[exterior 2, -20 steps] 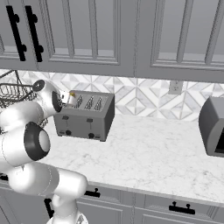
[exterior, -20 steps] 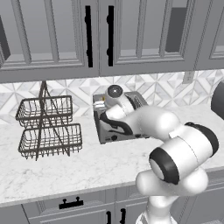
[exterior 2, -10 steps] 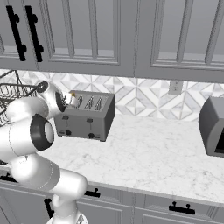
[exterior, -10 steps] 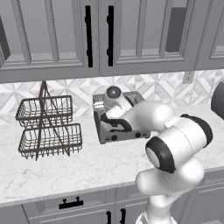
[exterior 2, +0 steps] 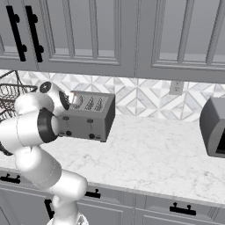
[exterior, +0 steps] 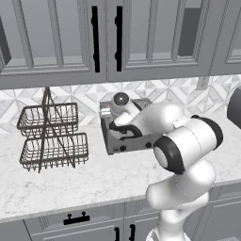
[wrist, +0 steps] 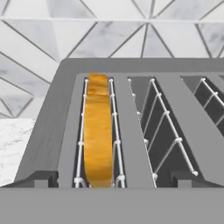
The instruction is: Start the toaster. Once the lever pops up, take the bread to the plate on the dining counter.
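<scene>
Right, I have the pincer [wrist: 113, 178] spread wide, holding nothing, poised over the toaster [wrist: 131, 131] on the worktop [exterior 2: 149, 154]. The bread [wrist: 98, 131] sits in the leftmost slot. Next I judge: find the lever and press it down.

One toaster [exterior 2: 88, 116] stands on the counter, with four slots on top; three slots show from the hand camera. One slice of bread [wrist: 98, 131] sits in the slot at 9 o'clock among those. One wire basket [exterior: 51, 136] with two tiers stands at 9 o'clock of the toaster. One wall outlet [exterior 2: 176, 87] sits at 2 o'clock. Two black knobs show on the toaster's front.
</scene>
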